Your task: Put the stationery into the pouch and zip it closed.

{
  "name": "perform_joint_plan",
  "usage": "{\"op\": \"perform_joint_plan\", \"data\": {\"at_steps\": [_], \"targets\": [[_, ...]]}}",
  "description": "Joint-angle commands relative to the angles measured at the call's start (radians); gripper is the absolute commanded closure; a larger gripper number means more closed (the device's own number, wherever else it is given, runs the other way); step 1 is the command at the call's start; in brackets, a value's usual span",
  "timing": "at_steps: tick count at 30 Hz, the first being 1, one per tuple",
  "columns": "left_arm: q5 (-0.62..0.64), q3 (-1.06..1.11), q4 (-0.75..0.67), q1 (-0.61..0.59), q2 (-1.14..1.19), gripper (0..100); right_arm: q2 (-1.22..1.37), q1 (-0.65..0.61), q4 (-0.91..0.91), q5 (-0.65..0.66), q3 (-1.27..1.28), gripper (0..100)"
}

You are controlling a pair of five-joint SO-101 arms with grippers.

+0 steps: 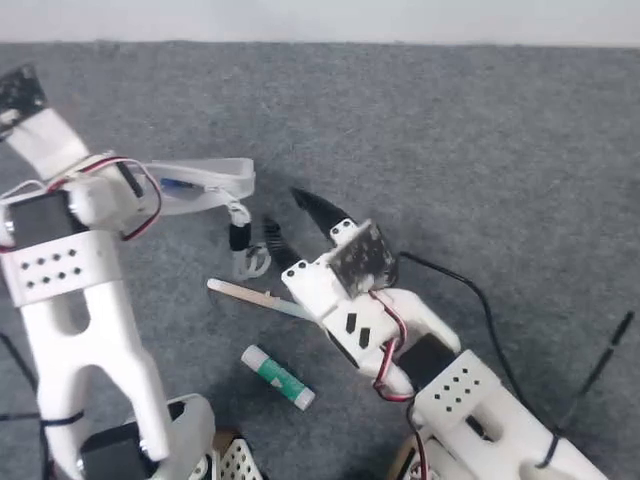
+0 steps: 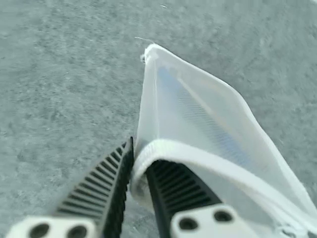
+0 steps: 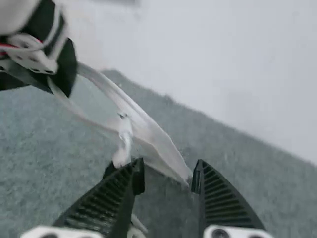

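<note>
You get soft, even light from above on the desk (image 1: 500,150) in the high view. There is no hard glare, and only faint, loose-edged shadows lie under the arms (image 1: 90,330) and beside the glue stick (image 1: 278,377). The strip of wall (image 1: 320,20) at the far edge is the brightest patch. In the left wrist view, light passes through the pouch (image 2: 198,124), so it glows pale against the grey desk, while the ribbed black fingers (image 2: 183,191) of the left tool (image 2: 138,158) read dark. In the right wrist view the wall washes out to near white, and the desk darkens towards the right tool (image 3: 167,173).
</note>
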Motion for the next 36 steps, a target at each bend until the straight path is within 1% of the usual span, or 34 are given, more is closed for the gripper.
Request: {"op": "perform_joint_plan", "data": {"at_steps": [1, 7, 10, 14, 18, 21, 23, 26, 31, 36], "targets": [[-0.003, -0.039, -0.041, -0.048, -0.048, 99, -0.048, 0.010, 0.197, -0.034, -0.135, 85.3], [-0.003, -0.031, -0.072, -0.124, -0.048, 99, -0.047, 0.004, 0.455, -0.035, -0.183, 85.4], [-0.002, -0.019, -0.089, -0.143, -0.048, 99, -0.047, -0.056, 0.544, -0.034, -0.181, 85.4], [-0.002, -0.013, -0.097, -0.146, -0.048, 99, -0.028, -0.180, 0.653, -0.035, -0.181, 85.4], [-0.002, -0.013, -0.097, -0.146, -0.048, 99, 0.076, -0.272, 0.668, -0.035, -0.183, 85.4], [-0.002, -0.013, -0.097, -0.147, -0.048, 99, 0.196, -0.317, 0.665, -0.037, -0.219, 85.2], [-0.002, -0.013, -0.097, -0.152, -0.048, 99, 0.285, -0.331, 0.665, -0.052, -0.264, 85.2], [-0.002, -0.013, -0.097, -0.164, -0.048, 99, 0.429, -0.332, 0.667, -0.109, -0.339, 85.0], [-0.002, -0.013, -0.097, -0.164, -0.048, 99, 0.647, -0.348, 0.674, -0.114, -0.456, 85.0], [-0.002, -0.013, -0.097, -0.164, -0.048, 99, 0.759, -0.403, 0.676, -0.115, -0.508, 85.0]]}}
